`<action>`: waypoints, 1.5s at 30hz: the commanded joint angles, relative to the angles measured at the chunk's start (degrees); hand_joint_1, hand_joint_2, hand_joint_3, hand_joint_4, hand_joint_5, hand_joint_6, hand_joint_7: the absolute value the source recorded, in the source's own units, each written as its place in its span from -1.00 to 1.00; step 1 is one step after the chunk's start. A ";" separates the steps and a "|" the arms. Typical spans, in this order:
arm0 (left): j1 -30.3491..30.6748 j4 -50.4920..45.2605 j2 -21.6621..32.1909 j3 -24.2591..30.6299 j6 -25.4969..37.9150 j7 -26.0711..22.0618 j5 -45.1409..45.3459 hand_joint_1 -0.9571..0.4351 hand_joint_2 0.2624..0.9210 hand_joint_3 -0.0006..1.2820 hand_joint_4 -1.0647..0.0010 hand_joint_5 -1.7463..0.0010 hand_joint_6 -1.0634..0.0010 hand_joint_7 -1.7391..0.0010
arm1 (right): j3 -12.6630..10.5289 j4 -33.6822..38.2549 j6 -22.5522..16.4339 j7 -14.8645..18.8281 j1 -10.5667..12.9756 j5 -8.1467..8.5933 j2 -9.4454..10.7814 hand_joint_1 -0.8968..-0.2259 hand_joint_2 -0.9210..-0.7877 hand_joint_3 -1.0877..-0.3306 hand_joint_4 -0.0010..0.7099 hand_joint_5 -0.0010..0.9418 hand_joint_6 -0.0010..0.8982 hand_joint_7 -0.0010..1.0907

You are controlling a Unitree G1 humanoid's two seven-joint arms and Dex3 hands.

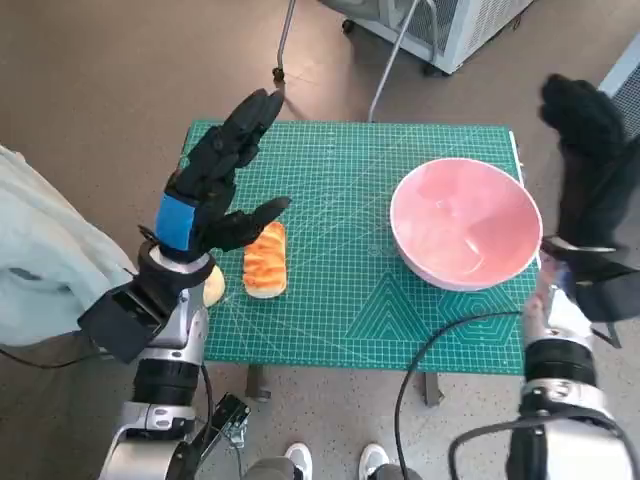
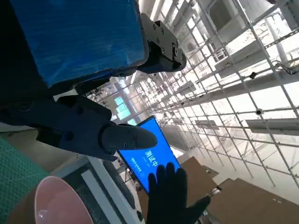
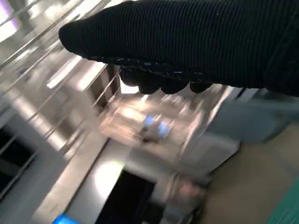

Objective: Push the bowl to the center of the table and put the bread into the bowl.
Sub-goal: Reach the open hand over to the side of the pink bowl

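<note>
The wide pink bowl (image 1: 466,222) sits at the right side of the green cutting mat (image 1: 340,300) that covers the small table, its rim reaching the mat's right edge, upright with its mouth open and nothing inside. By my reckoning it has yet to be pushed to the middle. The golden-brown glazed bread roll (image 1: 265,259) lies on the mat at the left, well apart from the bowl, so neither half of the job looks done: the bowl needs shoving leftward to the centre, and the roll then needs lifting in. The roll's long axis runs from the near edge of the table toward the far edge, tipped only a little, one end pointing back at the robot.

The black left hand with blue tape on its back (image 1: 215,180) is raised above the mat just beside the roll, fingers spread wide and stretched up and away, thumb out over the roll's far end, holding nothing. The right hand in the black knitted glove (image 1: 590,150) is lifted off the table's right edge near the bowl, apart from its rim; it grips nothing, but how far its fingers spread I cannot tell
</note>
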 commanded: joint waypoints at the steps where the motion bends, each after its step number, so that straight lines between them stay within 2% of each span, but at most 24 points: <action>1: 0.82 -0.24 0.54 0.15 -0.11 -0.06 -0.07 -0.14 1.00 -0.67 0.44 1.00 0.22 0.95 | -0.48 3.17 2.52 -3.01 0.84 -1.24 -1.41 0.22 -1.00 -0.46 -0.42 -1.00 -1.00 0.19; 6: 0.57 0.67 0.64 0.31 -0.49 -0.20 -0.10 -0.15 1.00 -0.67 0.44 1.00 0.22 0.95 | -0.19 5.29 5.40 -6.40 1.35 -2.65 -2.31 0.31 -1.00 -0.47 -0.44 -1.00 -1.00 0.15; 11: 0.39 0.85 0.67 0.29 -0.46 -0.23 -0.08 -0.15 1.00 -0.67 0.44 1.00 0.22 0.95 | 0.08 7.17 7.74 -8.44 2.07 -3.68 -2.56 0.28 -1.00 -0.46 -0.42 -0.99 -1.00 0.13; 20: 0.46 0.42 0.86 0.30 -0.07 -0.57 -0.51 -0.15 1.00 -0.67 0.45 1.00 0.22 0.95 | 0.47 9.15 10.41 -10.73 2.63 -4.64 -1.49 0.22 -1.00 -0.45 -0.34 -0.96 -0.99 0.16; 38: 1.00 -0.25 1.62 0.55 0.56 -1.49 -1.30 -0.14 1.00 -0.67 0.45 1.00 0.22 0.95 | -1.35 12.34 18.38 -9.67 1.72 -3.49 1.58 0.21 -1.00 -0.41 -0.29 -0.96 -0.92 0.18; 45: 1.26 -0.32 1.94 0.72 0.78 -1.94 -1.81 -0.12 1.00 -0.67 0.44 1.00 0.21 0.95 | -4.18 12.99 22.00 -6.36 1.32 -0.49 3.49 0.18 -1.00 -0.33 -0.30 -0.98 -0.84 0.12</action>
